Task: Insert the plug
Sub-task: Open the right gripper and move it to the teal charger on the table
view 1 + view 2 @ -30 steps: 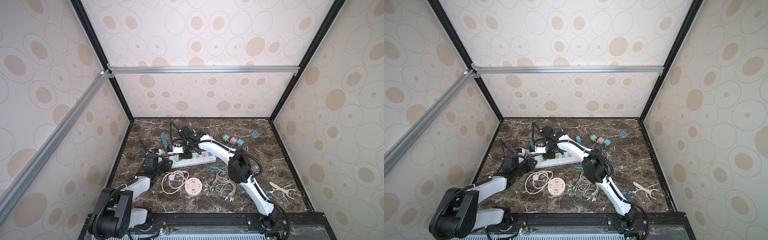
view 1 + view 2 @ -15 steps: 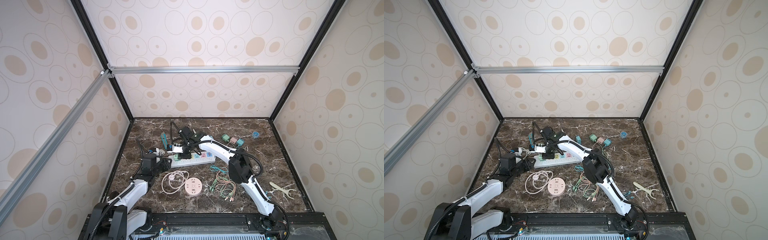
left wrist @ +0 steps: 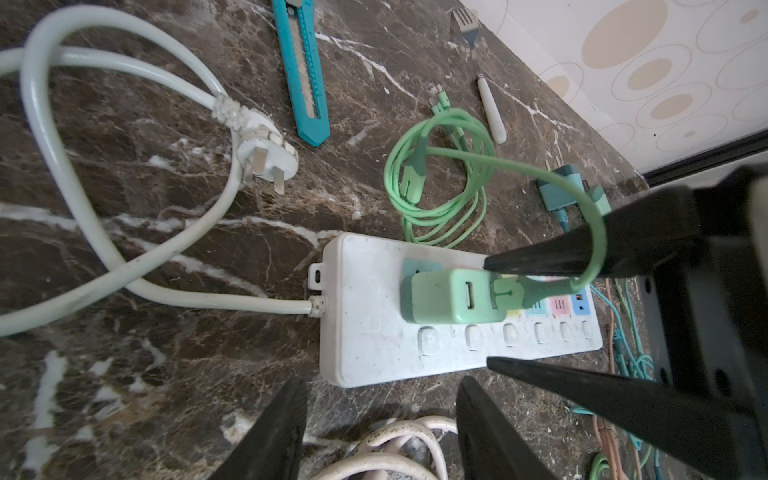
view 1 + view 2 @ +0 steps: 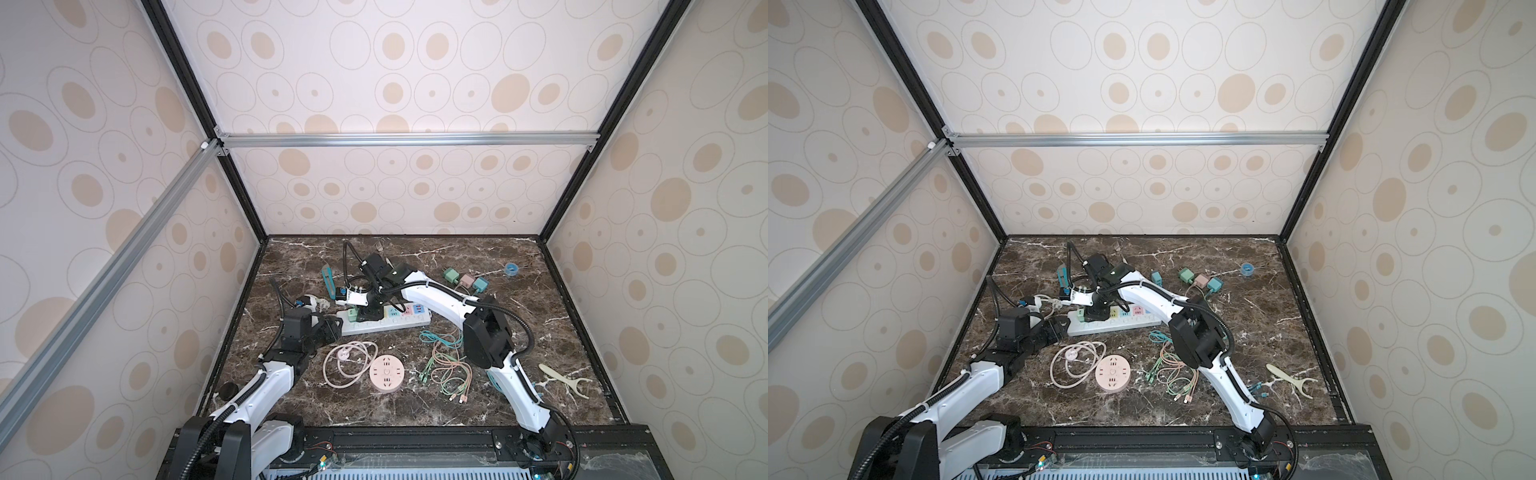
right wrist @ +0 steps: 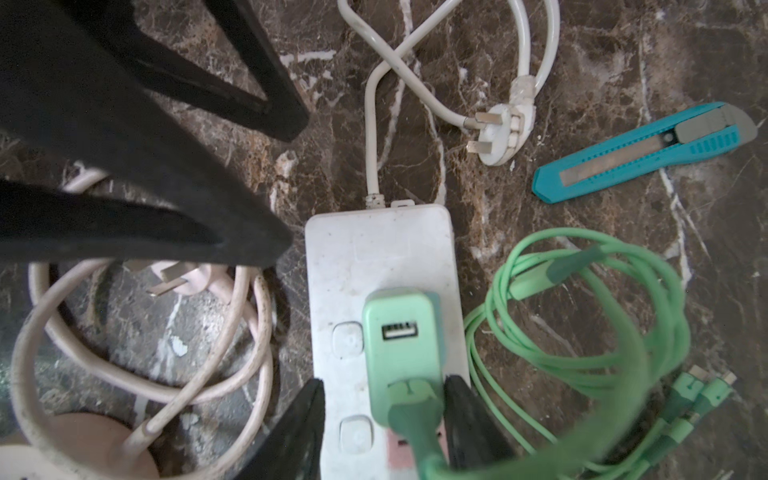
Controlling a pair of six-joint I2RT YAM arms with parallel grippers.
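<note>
We find the green plug (image 5: pixel 401 340) seated in the end socket of the power strip (image 3: pixel 365 316) — likely light, rigid, slick, best pinched on its flat sides — right gripper (image 5: pixel 384 380) spread astride it, left gripper (image 3: pixel 380 384) spread, empty.

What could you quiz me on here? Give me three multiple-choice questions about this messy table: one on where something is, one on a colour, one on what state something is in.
1. Where is the green charger?
A. dangling in mid-air
B. plugged into the white power strip, at its cord end
C. buried among loose cables

2. What colour is the utility knife?
A. red
B. yellow
C. blue

3. What state is the strip's own white plug in?
A. lying unplugged on the marble tabletop, prongs bare
B. snapped in two
C. pushed into a wall outlet

Answers:
1 B: both wrist views show it seated in the socket nearest the cord.
2 C: its body is teal-blue.
3 A: its metal prongs stick out free over the stone.
</note>
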